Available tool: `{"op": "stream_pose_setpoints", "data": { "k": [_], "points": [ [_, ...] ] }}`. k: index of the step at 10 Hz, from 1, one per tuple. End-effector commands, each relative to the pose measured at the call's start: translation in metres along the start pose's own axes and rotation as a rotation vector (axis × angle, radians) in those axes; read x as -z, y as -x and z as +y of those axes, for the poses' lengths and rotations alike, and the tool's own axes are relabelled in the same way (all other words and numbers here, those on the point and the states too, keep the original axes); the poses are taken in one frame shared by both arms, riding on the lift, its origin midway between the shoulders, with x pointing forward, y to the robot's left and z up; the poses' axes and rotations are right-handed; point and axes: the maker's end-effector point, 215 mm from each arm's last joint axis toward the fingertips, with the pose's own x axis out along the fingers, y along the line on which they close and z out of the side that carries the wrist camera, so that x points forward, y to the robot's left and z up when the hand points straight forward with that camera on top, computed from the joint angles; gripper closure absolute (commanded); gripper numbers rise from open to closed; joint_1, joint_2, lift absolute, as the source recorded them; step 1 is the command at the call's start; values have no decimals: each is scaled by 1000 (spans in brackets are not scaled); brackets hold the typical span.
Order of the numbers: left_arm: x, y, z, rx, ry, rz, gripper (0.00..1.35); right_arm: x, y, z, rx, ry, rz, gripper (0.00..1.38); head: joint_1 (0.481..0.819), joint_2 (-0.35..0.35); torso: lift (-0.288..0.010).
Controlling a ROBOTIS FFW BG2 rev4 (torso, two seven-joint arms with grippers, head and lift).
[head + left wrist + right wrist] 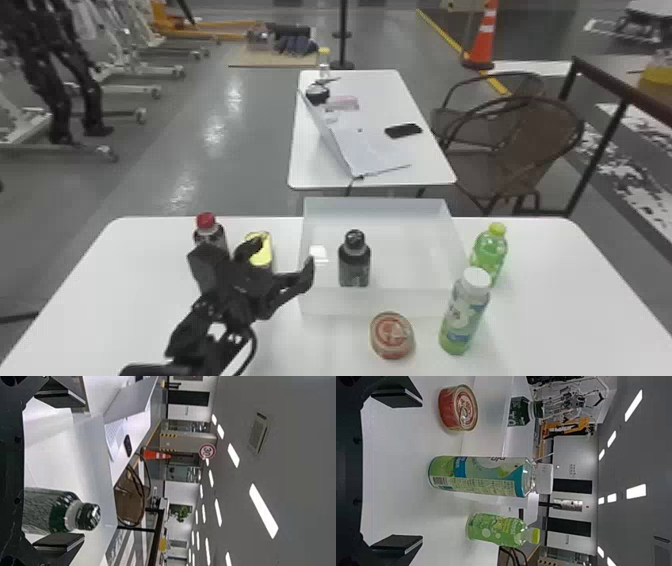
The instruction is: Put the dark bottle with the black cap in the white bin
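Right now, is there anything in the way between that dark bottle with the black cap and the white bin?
Nothing visible: the dark bottle already stands inside the white bin, with the left pincer open beside it.

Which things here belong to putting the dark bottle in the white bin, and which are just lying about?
For the job:
dark bottle, upright inside the bin
white bin
left gripper, open near the bottle

Just lying about:
red-capped bottle
yellow item
tin
white-capped bottle
green bottle
laptop and phone on the far table
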Motion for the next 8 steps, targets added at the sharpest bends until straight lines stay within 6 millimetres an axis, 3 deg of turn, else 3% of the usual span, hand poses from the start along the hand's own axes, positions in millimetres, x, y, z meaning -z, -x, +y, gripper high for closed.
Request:
{"op": "stream_pose_setpoints", "data": {
  "k": [1, 3, 5, 6, 8],
  "points": [
    [12, 63, 48, -135, -47, 37, 121, -1, 1, 0, 1, 2, -1, 91, 549, 0, -100],
    [32, 154, 107, -320, -87, 97, 121, -4, 3, 0, 0, 9, -5, 93, 549, 0, -100],
    [43, 239, 140, -486, -150, 123, 121, -4, 6, -1, 3, 14, -2, 93, 549, 0, -100],
    [47, 268, 144, -520, -176, 136, 121, -3, 8, -2, 4, 15, 0, 93, 549, 0, -100],
    [45, 299, 140, -576, -248, 133, 121, -3, 10, -1, 5, 24, 3, 93, 549, 0, -100]
  ]
}}
